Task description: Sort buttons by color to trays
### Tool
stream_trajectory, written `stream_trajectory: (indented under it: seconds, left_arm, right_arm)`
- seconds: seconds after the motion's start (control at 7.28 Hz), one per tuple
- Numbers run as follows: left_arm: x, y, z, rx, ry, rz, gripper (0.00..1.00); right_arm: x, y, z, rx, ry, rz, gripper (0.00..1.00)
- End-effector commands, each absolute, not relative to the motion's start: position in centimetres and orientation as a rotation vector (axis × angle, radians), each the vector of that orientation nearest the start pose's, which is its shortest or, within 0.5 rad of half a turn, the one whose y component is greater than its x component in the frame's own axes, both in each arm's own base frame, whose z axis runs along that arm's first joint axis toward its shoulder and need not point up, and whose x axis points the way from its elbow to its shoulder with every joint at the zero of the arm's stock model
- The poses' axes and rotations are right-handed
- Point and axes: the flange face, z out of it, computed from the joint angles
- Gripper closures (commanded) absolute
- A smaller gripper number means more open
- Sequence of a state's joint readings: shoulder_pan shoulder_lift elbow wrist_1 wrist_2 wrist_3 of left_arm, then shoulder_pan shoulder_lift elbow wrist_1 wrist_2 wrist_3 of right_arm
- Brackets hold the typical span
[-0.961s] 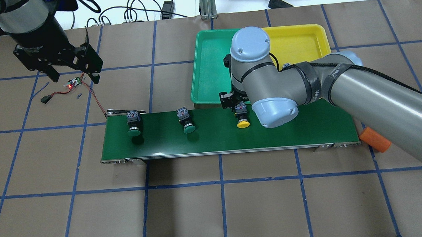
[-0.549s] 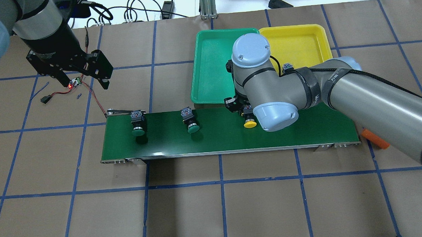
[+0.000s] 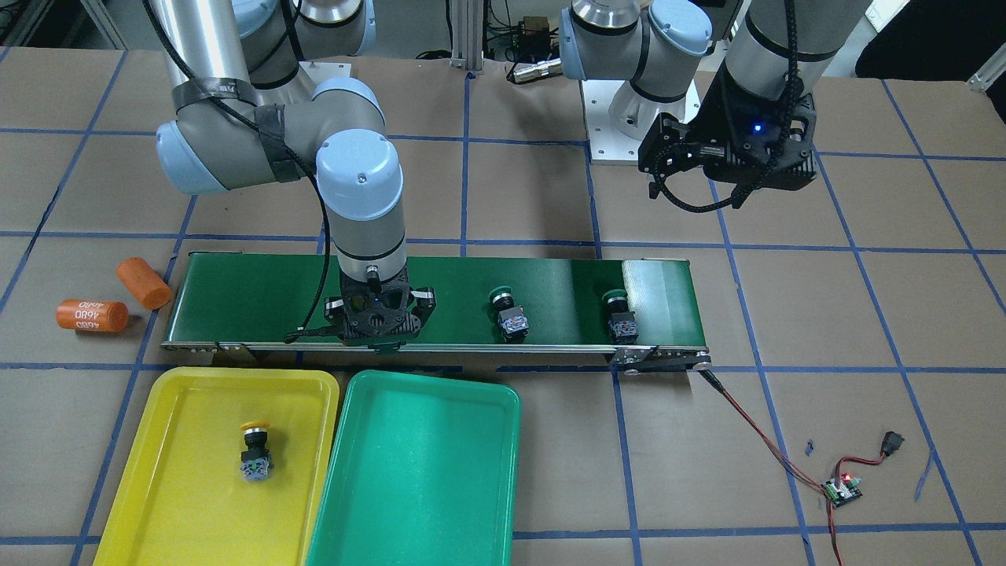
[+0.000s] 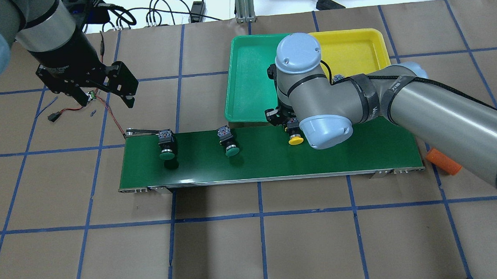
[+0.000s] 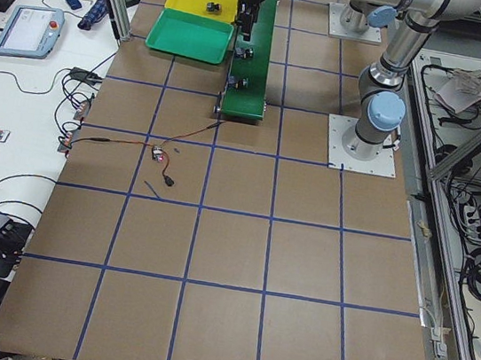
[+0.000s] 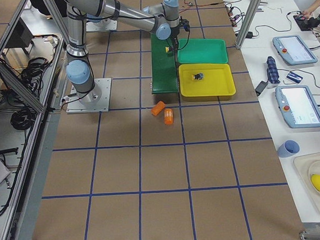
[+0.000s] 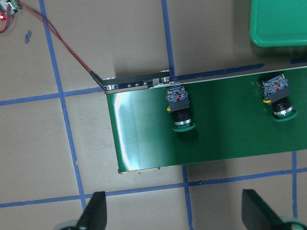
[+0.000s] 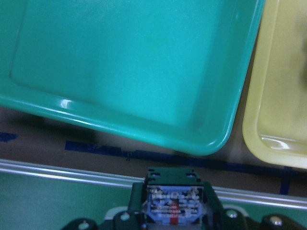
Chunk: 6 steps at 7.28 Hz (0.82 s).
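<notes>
My right gripper hangs low over the belt's far edge, shut on a yellow-capped button. That button's bluish contact block sits between the finger bases in the right wrist view. Two green-capped buttons lie on the belt to the left. Another yellow button lies in the yellow tray. Beside it, the green tray holds nothing. My left gripper hovers open above the table, beyond the belt's left end, with nothing between its fingers.
The dark-green conveyor belt runs across the table in front of the trays. Two orange cylinders lie off its right end. A small circuit board with red wires sits near the left gripper.
Both green buttons rode the belt to the right. My left arm moved right, nearer the belt. My right gripper dipped onto the yellow button, which now sits slightly higher.
</notes>
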<state>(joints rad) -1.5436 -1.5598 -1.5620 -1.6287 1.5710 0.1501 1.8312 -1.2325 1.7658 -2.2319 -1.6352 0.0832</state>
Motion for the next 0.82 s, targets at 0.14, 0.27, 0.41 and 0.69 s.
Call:
stream_trajectory:
  seconds: [0.14,0.27,0.41,0.69]
  left_arm:
    - [-12.3,-48.4,48.5,0.200,3.137,0.079,0.00]
    - [-12.3,-48.5,48.3,0.200,3.136,0.087,0.00]
    - [-12.2,-48.5,48.3,0.200,3.134,0.087,0.00]
    - [-12.2,-48.4,48.5,0.202,3.134,0.080,0.00]
  right_arm:
    - [21.7,-58.5,31.0,-0.456,3.158,-0.285,1.00]
    - [17.3,-60.3,30.0,-0.491,3.165,-0.255,1.00]
    - [12.7,-61.8,28.8,-0.537,3.167,-0.226,1.00]
    - [7.7,-64.1,26.4,-0.598,3.171,-0.231,1.00]
